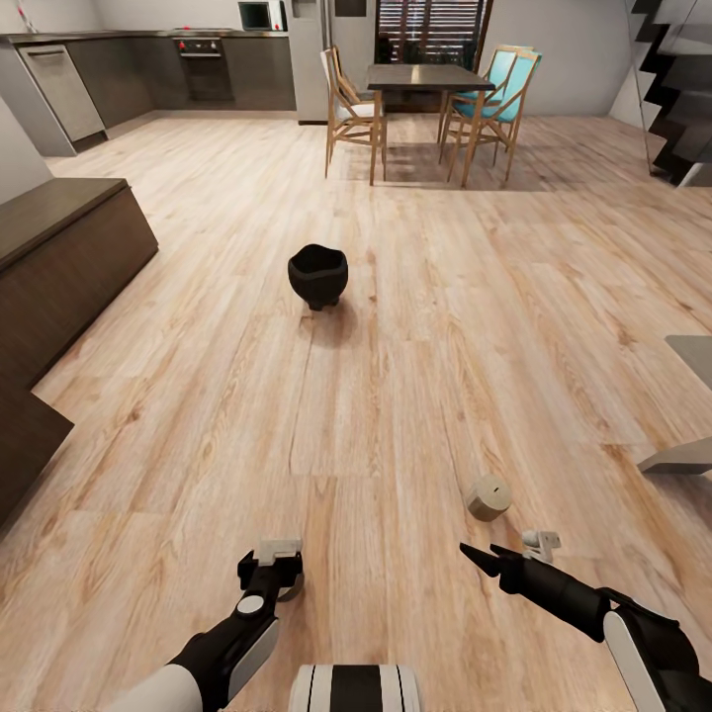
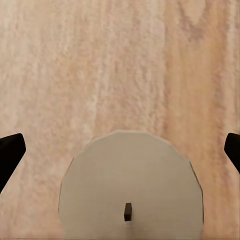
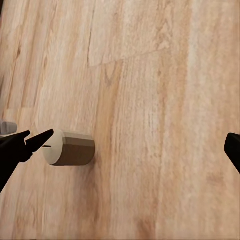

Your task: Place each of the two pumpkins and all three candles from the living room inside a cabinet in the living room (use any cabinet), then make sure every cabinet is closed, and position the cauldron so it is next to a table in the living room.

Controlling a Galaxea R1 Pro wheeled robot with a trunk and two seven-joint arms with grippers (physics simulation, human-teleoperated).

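1. The pale wood plank floor point(image 1: 415, 326) carries everything seen here.
2. A black cauldron point(image 1: 317, 274) stands upright on it, well out in the open.
3. A beige candle point(image 1: 489, 496) stands upright on the planks, nearer the robot.
4. A second candle point(image 2: 131, 187) stands upright on the floor, its flat top and short dark wick seen from above.
5. The long dark brown cabinet point(image 1: 59, 257) rests on the floor.
6. A dining table point(image 1: 427, 79) with chairs point(image 1: 351, 109) stands far off.
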